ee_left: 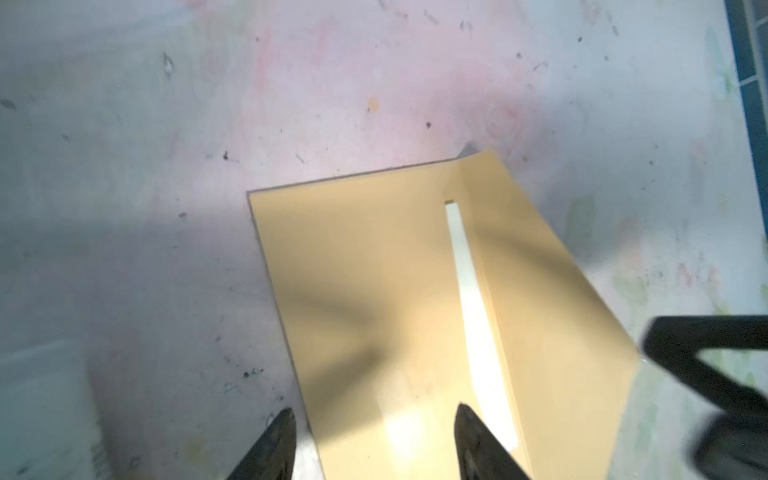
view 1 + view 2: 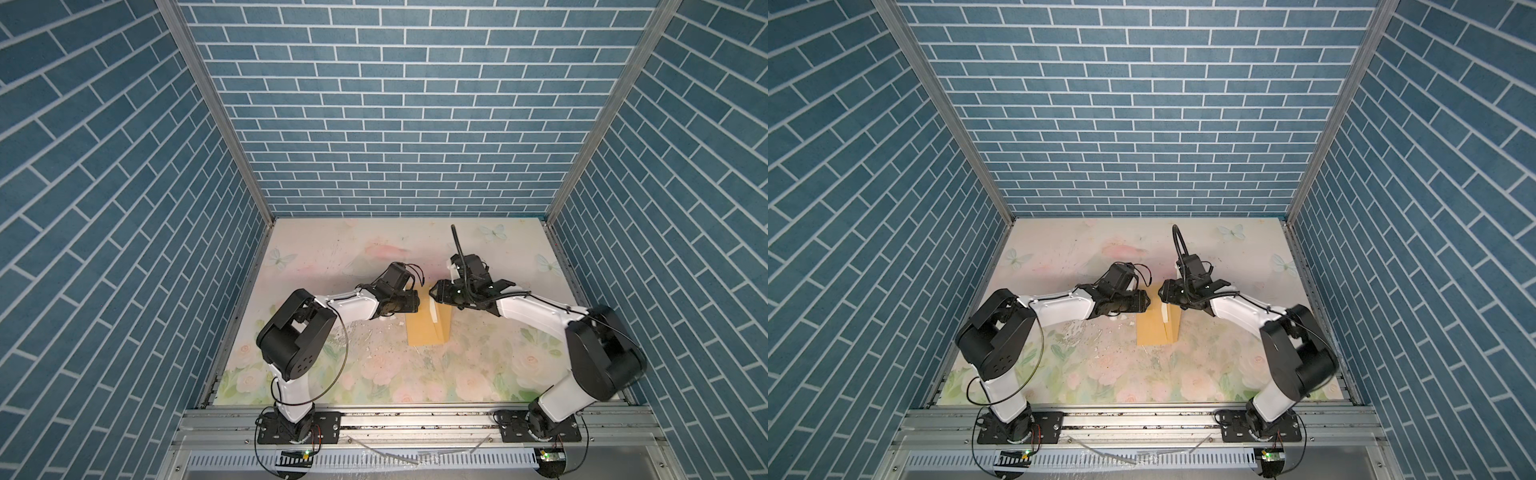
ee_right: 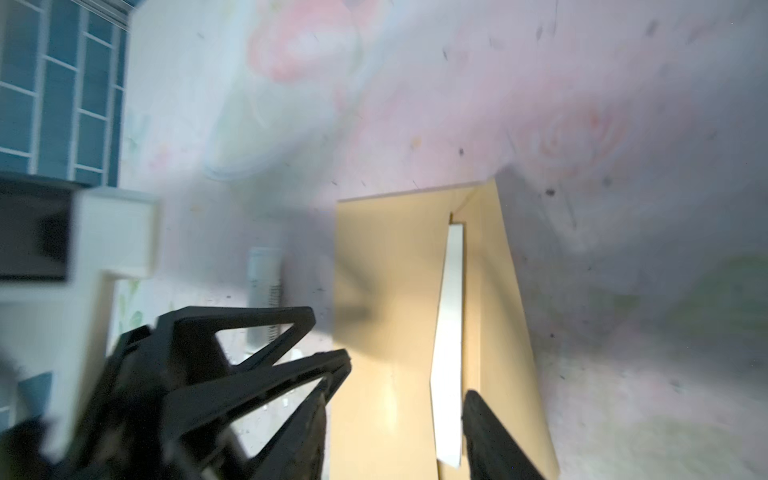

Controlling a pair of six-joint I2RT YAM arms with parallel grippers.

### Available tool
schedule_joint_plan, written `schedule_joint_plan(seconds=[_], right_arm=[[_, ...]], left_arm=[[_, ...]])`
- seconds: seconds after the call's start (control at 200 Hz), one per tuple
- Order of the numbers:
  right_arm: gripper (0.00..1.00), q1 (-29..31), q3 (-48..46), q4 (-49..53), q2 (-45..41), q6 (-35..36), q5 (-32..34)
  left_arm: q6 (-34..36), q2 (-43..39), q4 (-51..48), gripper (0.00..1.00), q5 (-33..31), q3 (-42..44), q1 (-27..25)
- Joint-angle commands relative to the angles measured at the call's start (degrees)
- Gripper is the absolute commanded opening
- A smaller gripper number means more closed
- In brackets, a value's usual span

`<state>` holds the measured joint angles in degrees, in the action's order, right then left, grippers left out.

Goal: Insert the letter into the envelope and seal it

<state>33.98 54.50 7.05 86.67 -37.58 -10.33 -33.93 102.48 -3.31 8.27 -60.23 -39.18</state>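
Left gripper hangs over the envelope's left side on the floral table, jaws apart, gripping nothing. Letter isn't visible, probably inside already. Right gripper is open too, straddling the white strip; I'd peel that slowly, then press the flap flat.

Bright overhead light, blurred wrist views

Matt mustard paper envelope with a smooth pale strip that catches light, on a scuffed, speckled floral-print bench; arms in glossy white and matt black plastic, brushed metal rail, matt brick-pattern walls.
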Motion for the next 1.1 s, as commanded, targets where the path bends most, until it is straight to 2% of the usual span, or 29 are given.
schedule_joint_plan(seconds=[0.0, 0.075, 0.16, 0.27, 0.525, 0.865, 1.095], right_arm=[[0.58, -1.78, -2.12, 6.03, -8.22, 7.01, 9.54], [0.63, -4.02, -3.60, 8.00, -12.07, 9.40, 11.67], [0.76, -7.38, -5.54, 9.66, -16.02, 11.57, 13.46], [0.86, -12.18, -7.20, 11.67, -19.50, 13.12, 13.79], [0.96, -19.89, -10.32, 13.23, -23.80, 13.95, 12.44], [0.99, -23.43, -14.04, 11.36, -24.38, 13.35, 9.07], [0.98, -23.95, -15.12, 9.84, -24.18, 13.85, 6.76]], left_arm=[[3.37, -5.10, -4.47, 0.63, -2.50, -4.39, -1.39], [4.54, -6.19, -6.85, 0.66, -5.13, -6.67, -3.50], [5.12, -5.53, -9.83, 0.70, -8.08, -10.10, -6.49], [4.69, -2.31, -15.27, 0.73, -11.97, -16.29, -10.17], [1.34, 7.61, -20.52, 0.76, -19.30, -26.42, -15.21], [-0.77, 18.66, -23.64, 0.72, -25.07, -34.62, -17.51], [-1.00, 23.05, -23.80, 0.71, -24.42, -37.07, -18.10]])
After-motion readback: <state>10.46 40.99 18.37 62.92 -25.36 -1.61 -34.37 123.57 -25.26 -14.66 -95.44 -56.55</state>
